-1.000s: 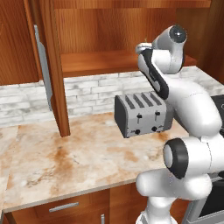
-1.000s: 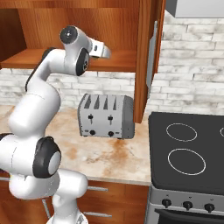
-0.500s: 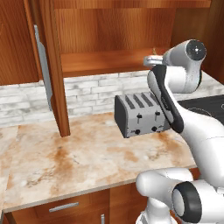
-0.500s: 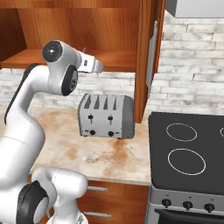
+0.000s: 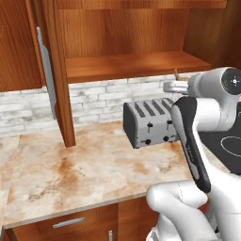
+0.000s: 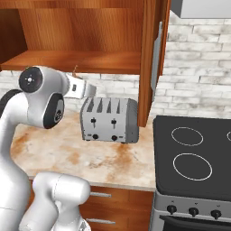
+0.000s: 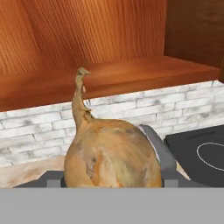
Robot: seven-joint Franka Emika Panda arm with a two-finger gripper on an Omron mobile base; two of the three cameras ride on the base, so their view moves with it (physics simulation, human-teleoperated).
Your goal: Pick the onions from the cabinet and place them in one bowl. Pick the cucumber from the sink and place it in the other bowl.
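Holding the yellow-brown onion point(image 7: 109, 153) close to the lens in hand view, the gripper point(image 5: 175, 81) sits clamped around it, above the toaster point(image 5: 149, 123) near the counter's point(image 5: 70, 174) back edge; base views show probably just its stem below the cabinet point(image 6: 81, 61) shelf.

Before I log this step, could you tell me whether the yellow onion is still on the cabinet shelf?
Out. The onion sits in the pincer, in front of the bare shelf and above the toaster.
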